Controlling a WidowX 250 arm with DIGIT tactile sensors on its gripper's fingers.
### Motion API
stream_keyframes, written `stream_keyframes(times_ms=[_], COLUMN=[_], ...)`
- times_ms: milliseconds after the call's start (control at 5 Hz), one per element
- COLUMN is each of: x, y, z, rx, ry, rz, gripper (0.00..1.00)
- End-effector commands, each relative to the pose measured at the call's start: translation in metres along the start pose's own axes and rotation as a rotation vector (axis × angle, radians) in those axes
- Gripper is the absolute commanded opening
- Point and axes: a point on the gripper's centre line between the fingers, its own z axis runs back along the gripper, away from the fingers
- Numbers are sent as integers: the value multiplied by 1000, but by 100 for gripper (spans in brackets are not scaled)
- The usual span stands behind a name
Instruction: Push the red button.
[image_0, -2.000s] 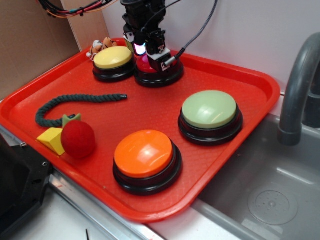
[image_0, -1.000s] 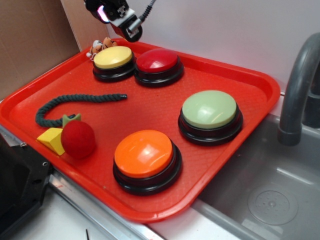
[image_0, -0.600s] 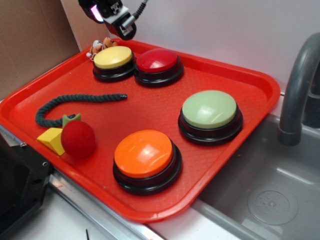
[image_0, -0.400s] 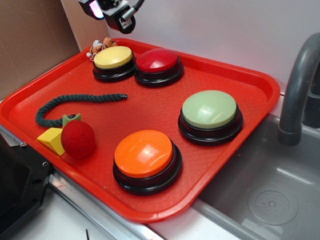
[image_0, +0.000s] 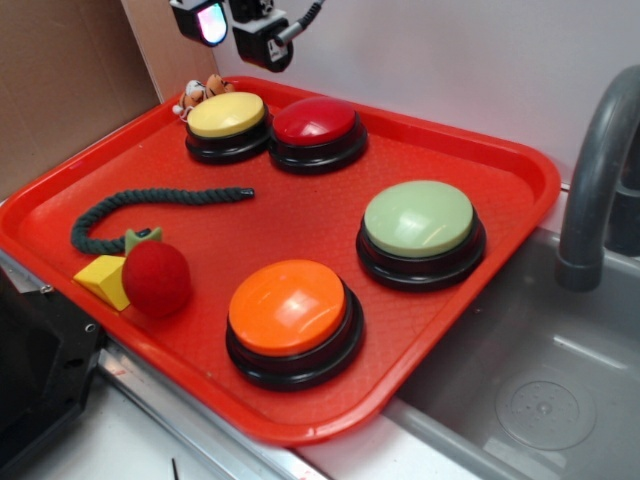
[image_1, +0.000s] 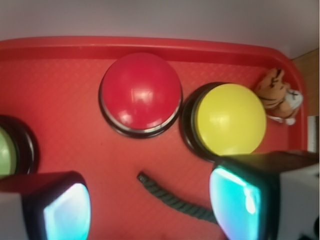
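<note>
The red button (image_0: 314, 120) sits at the back of the red tray (image_0: 500, 170), right beside the yellow button (image_0: 226, 114). My gripper (image_0: 238, 35) hangs high above the tray's back edge, over the yellow button and up-left of the red one, touching nothing. It is open, with its glowing pads spread wide. In the wrist view the red button (image_1: 141, 91) lies untouched far below, ahead of the gripper (image_1: 150, 210), and only bare tray and a rope end show between the fingers.
A green button (image_0: 419, 218) and a larger orange button (image_0: 288, 306) stand nearer on the tray. A dark rope (image_0: 150, 200), fuzzy red ball (image_0: 156, 278), yellow block (image_0: 102, 278) and small tiger toy (image_0: 198, 92) lie at the left. Faucet (image_0: 595, 170) and sink (image_0: 520, 380) at right.
Two seconds ago the gripper was down on the red button. It has lifted off, risen up and to the left, and its fingers now stand wider apart.
</note>
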Motion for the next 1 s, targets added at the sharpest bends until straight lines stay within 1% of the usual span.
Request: stream_keyframes(times_ms=[0,200,400,800], x=[2,-9,-17,-21], y=[1,4,6,0], z=[25,29,32,31], rx=[4,29,13,14], ry=[-19,16,9,19], rz=[22,65,57,42], gripper=[100,100,100,100])
